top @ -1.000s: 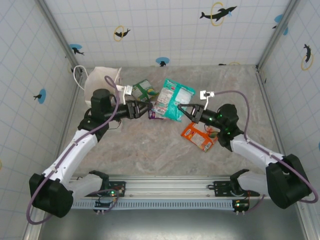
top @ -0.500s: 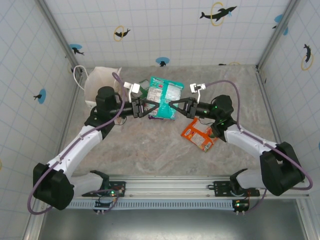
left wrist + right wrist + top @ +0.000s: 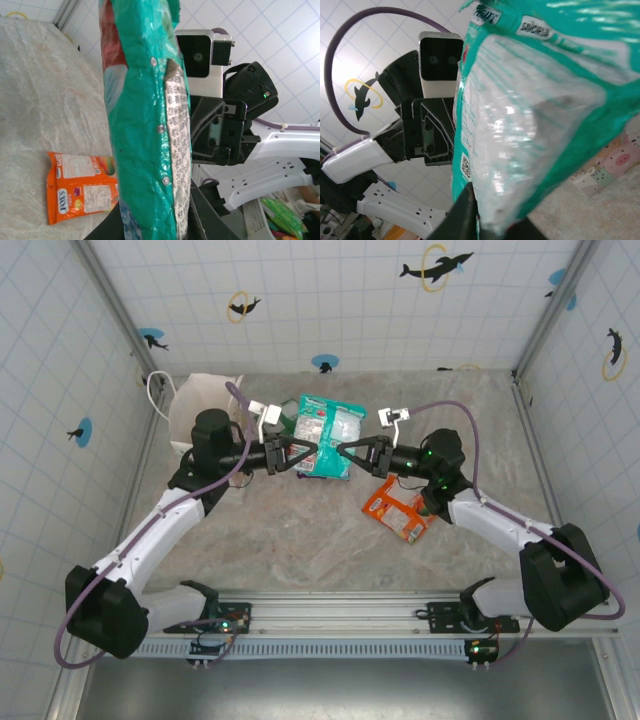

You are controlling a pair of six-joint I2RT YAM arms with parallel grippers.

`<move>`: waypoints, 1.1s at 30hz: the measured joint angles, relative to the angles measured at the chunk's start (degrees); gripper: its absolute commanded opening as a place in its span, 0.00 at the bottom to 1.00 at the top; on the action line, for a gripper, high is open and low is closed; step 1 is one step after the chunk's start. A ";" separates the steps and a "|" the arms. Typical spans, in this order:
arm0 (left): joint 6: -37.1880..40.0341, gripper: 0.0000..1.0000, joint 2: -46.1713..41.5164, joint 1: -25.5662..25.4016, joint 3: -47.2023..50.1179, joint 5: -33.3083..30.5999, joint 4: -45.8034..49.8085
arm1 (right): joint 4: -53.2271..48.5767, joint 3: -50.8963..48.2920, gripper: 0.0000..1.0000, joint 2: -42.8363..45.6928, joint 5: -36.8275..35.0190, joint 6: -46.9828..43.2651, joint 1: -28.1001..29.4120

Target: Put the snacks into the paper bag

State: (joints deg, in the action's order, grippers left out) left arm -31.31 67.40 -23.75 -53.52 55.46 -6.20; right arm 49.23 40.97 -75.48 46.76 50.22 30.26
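Handing the teal snack packet (image 3: 325,430) across from one arm to the other appears to be the step in hand. The packet hangs clear of the table (image 3: 300,540) at upper centre of the top view. The left gripper (image 3: 300,454) and the right gripper (image 3: 345,449) face each other tip to tip over its lower half.

1. Grip state. In the left wrist view the left fingers are closed down on the packet, which is seen edge-on between them. The right fingers flank the same packet, but whether they pinch it or sit slack cannot be told.
2. Procedure. Confirm a firm left pinch before the right gripper backs away. Draw the right gripper straight back so the foil is not dragged or twisted.
3. Transfer. Carry the packet to the paper bag (image 3: 203,400) at upper left, beside the left arm.

Orientation: the printed face is turned up toward the overhead camera. The edges at the grippers are the left and right sides and the free end points toward the top. The long axis is judged to run bottom to top, crosswise to the line between the grippers. Lead into the bag with a narrow end.
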 measured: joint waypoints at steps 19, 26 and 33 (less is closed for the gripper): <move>24.65 0.05 7.89 3.30 -33.44 -32.39 28.92 | -15.26 -7.30 0.47 8.00 -18.53 -7.56 7.39; 28.55 0.05 10.71 9.84 -40.35 -39.91 28.68 | -16.06 -5.99 0.46 3.19 -18.86 -8.72 10.27; 30.69 0.06 10.95 11.89 -40.83 -46.64 28.55 | -16.04 -5.07 0.46 1.09 -18.88 -9.22 11.54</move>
State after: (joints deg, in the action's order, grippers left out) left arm -0.62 78.35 -11.86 -94.35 8.82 22.35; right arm 33.19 35.90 -74.39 27.88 40.99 41.80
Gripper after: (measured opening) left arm 0.212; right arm 0.457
